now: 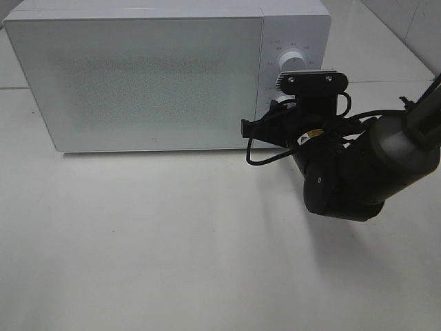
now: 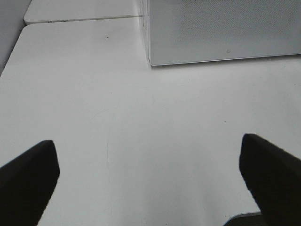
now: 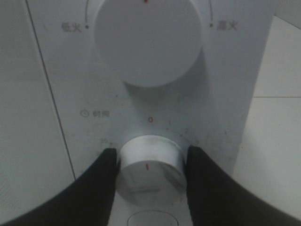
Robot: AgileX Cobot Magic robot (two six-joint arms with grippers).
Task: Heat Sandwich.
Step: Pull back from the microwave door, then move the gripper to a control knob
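**Right Gripper Held the Timer Knob**

The white microwave (image 1: 165,8) filled the upper part of the high view. Its door (image 1: 138,76) was closed. The sandwich could not be seen in any picture. It was most likely inside, behind the frosted door, but that is only a guess.

At the upper right of the high view, the right arm reached to the control panel (image 1: 310,41). The right gripper (image 3: 151,162) was clamped on the lower knob (image 3: 149,172), with one black finger touching each side. A small red mark on that knob pointed toward the red zero above it, so the timer looked not yet turned. The big upper knob (image 3: 148,40) sat just above, and nothing touched it.

The left gripper (image 2: 148,174) hung spread wide over the bare table (image 2: 141,117) and held nothing.

A few things could go wrong from here. The lower knob looked smooth and shiny, so the fingers might slide around it when the wrist turned. Then the timer would stay at zero and the food would stay cold. If the wrist turned too far, the sandwich would cook too long. If the arm pushed forward while twisting, it could shove the microwave back. The oven might also not start if the door was not fully latched, and the pictures did not show that.
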